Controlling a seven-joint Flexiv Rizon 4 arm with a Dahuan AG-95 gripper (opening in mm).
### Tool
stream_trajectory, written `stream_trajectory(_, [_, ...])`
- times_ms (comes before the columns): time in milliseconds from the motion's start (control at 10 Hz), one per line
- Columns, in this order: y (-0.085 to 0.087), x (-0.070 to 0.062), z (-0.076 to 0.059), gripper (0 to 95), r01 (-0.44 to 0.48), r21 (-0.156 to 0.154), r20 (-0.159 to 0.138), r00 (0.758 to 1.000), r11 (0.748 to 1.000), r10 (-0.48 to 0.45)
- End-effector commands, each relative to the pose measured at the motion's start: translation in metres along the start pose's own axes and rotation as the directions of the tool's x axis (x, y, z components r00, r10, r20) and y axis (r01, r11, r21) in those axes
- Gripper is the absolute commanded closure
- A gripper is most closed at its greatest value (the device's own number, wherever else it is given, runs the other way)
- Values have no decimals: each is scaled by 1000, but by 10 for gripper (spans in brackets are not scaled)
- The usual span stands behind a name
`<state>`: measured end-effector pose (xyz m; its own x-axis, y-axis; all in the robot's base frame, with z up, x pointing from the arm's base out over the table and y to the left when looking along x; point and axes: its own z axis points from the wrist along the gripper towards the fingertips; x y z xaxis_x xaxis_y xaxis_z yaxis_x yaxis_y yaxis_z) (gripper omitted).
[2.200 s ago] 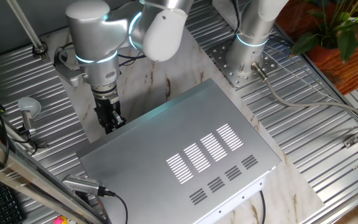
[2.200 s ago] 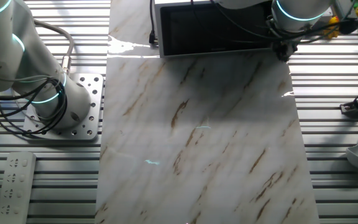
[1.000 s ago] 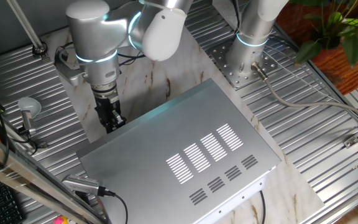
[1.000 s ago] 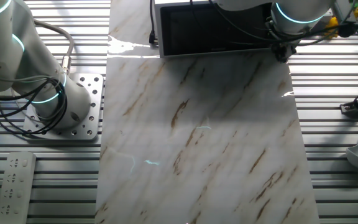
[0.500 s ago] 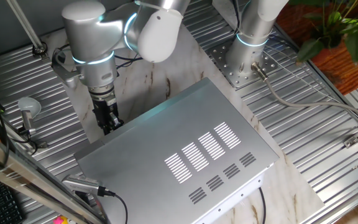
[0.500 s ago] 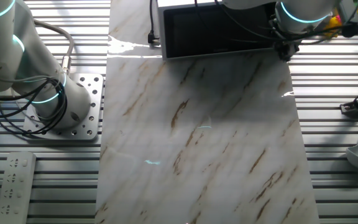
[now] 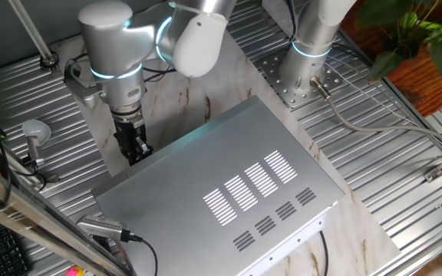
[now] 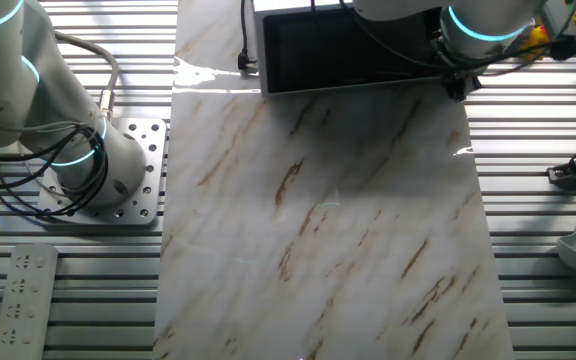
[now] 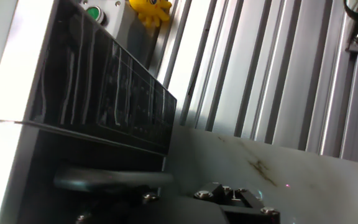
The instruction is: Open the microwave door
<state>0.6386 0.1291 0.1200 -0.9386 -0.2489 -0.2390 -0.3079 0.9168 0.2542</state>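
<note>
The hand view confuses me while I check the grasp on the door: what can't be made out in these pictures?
- Claw: in one fixed view its tips drop behind the large silver-grey slotted microwave; open or shut is unclear.
- Flat black glassy microwave door: in the other fixed view the top edge cuts it off.
- Hand view: a blurred grey bar at the door; contact is unclear.

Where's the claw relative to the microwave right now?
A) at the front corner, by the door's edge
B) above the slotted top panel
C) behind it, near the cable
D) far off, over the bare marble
A: the claw sits low at the microwave's front corner, beside the door edge.
</note>
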Motion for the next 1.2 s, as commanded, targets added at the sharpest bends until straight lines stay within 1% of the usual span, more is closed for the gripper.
stream_trajectory(100, [2,0,3,380,-14,0,-3,1000,1000,14])
stream_trajectory(300, [8,-5,7,380,-27,-4,-4,1000,1000,27])
stream_trajectory(400, [15,-9,10,380,-32,1,-9,999,999,32])
stream_trajectory(500, [16,-10,10,380,3,42,-22,1000,999,-2])
stream_trajectory(600, [9,-5,5,380,42,83,-36,999,996,-39])
stream_trajectory(700, [-4,3,3,570,55,73,-30,998,996,-53])
stream_trajectory(800, [-10,6,2,570,53,50,-22,998,997,-51])
stream_trajectory(900, [-19,13,1,570,54,42,-19,998,998,-53])
stream_trajectory(1000, [-23,16,0,570,54,57,-30,998,997,-52])
stream_trajectory(1200, [-22,15,2,570,48,43,-25,999,998,-47])
